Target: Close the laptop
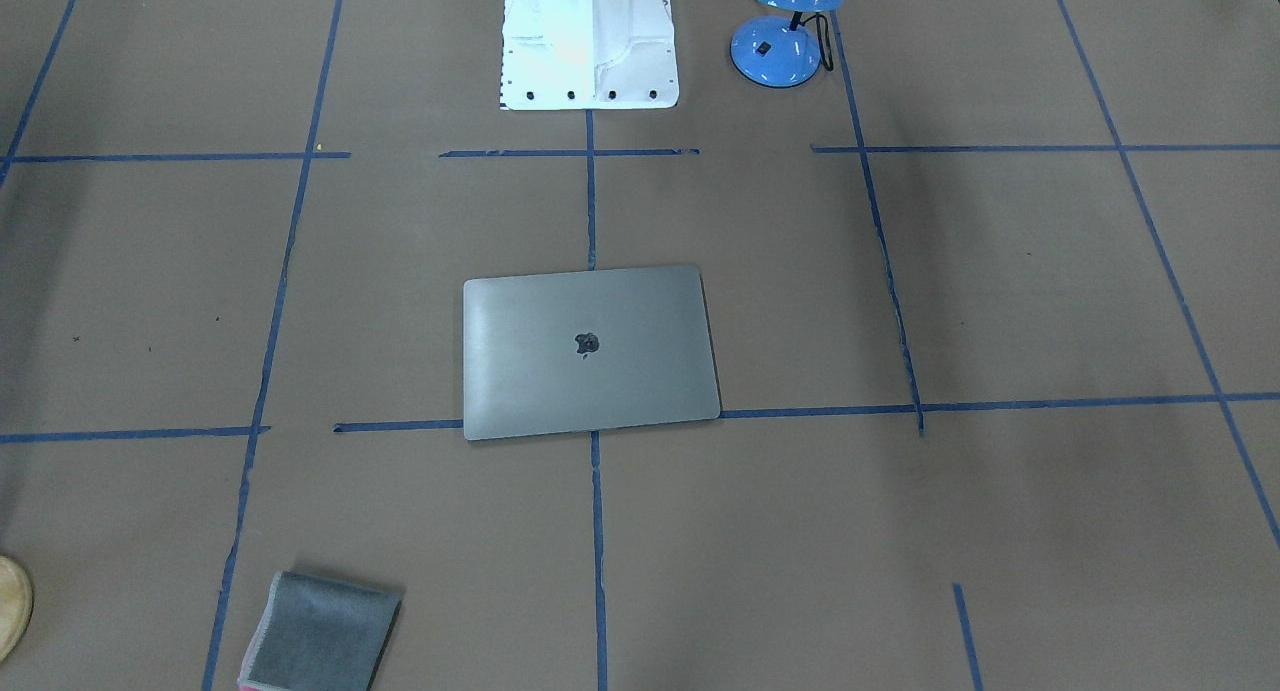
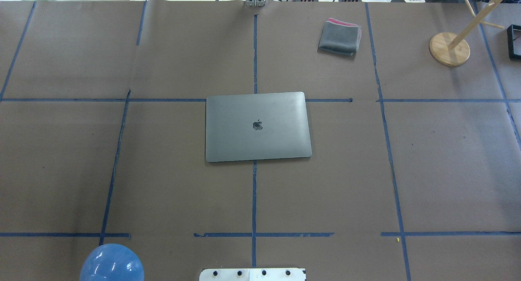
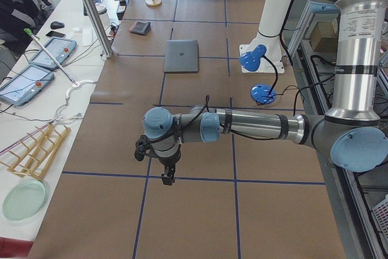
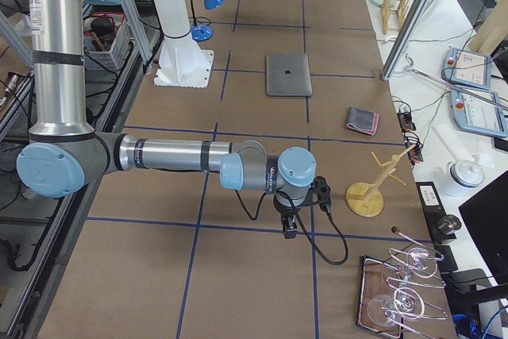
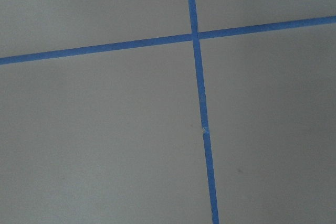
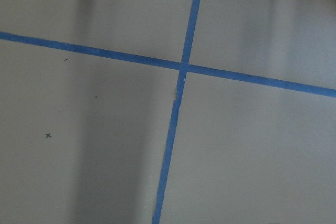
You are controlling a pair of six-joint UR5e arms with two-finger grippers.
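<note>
Cloth point(image 1: 320, 631) and lamp point(image 1: 775, 51) apart from laptop point(image 1: 590, 351)

Left arm point(image 3: 254, 124): silver-grey metal tubes, pale blue round joint caps, black bands at joints, thin black cable looping along forearm. Right arm point(image 4: 175, 154): same build, black cable trailing from wrist. Left gripper point(image 3: 167, 178) and right gripper point(image 4: 289, 232): small, black. White pedestal point(image 1: 590, 51): flared foot, four dark bolt holes point(image 1: 591, 95) along edge.
</note>
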